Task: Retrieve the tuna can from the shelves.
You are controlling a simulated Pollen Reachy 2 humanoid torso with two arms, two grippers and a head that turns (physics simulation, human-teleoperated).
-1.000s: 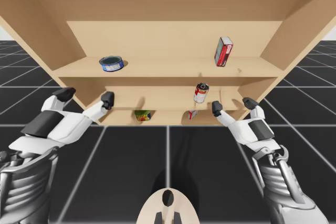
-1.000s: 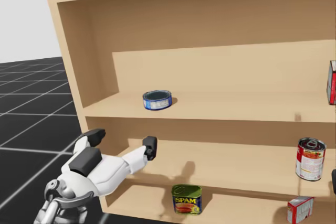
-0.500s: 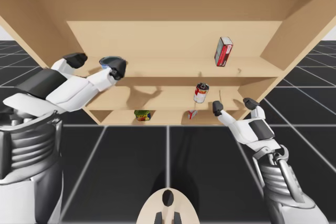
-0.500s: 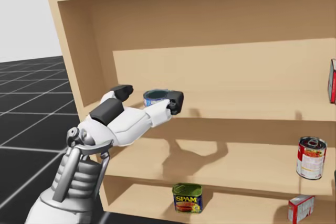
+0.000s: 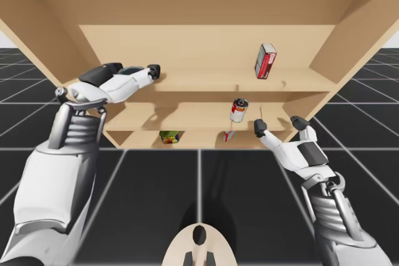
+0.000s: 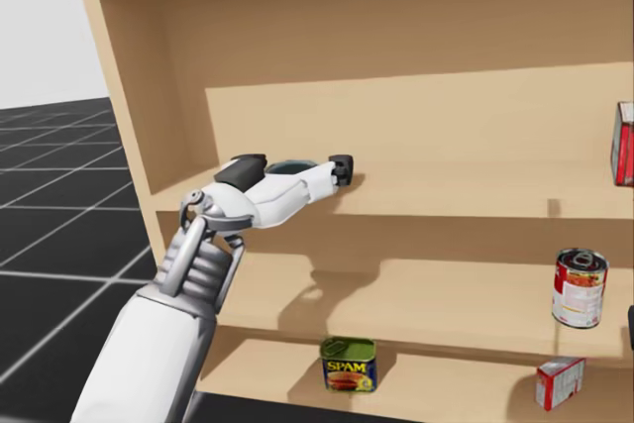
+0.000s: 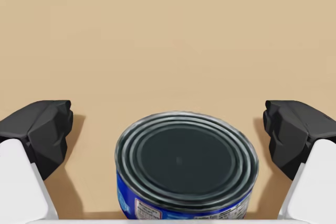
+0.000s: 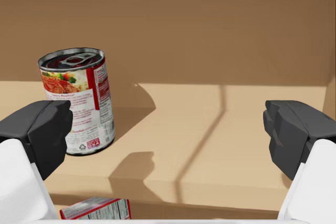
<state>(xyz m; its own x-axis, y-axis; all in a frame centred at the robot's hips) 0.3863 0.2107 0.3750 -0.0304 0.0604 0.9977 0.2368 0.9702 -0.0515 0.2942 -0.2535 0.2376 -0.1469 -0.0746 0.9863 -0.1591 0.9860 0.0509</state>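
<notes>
Left wrist: tuna can (image 7: 186,169) stands between left gripper's (image 7: 168,124) spread fingers, gaps either side; ungrasped.
Right wrist: right gripper (image 8: 168,129) released, empty, facing red-and-white can (image 8: 79,100).
High: left gripper at top shelf (image 5: 206,79), left end; judged: clamp and withdrawal outstanding.
Head: hand hides those gaps; green tin (image 6: 349,364) visible below.

From my station this reads as a simulated test scene dressed like a pantry, bare wooden shelves (image 5: 206,82), a few groceries spread across them, a red and white can (image 5: 239,110), a red box (image 5: 265,61), a green tin (image 6: 348,364), black gridded floor (image 5: 156,185), blank pale backdrop (image 6: 40,37)
</notes>
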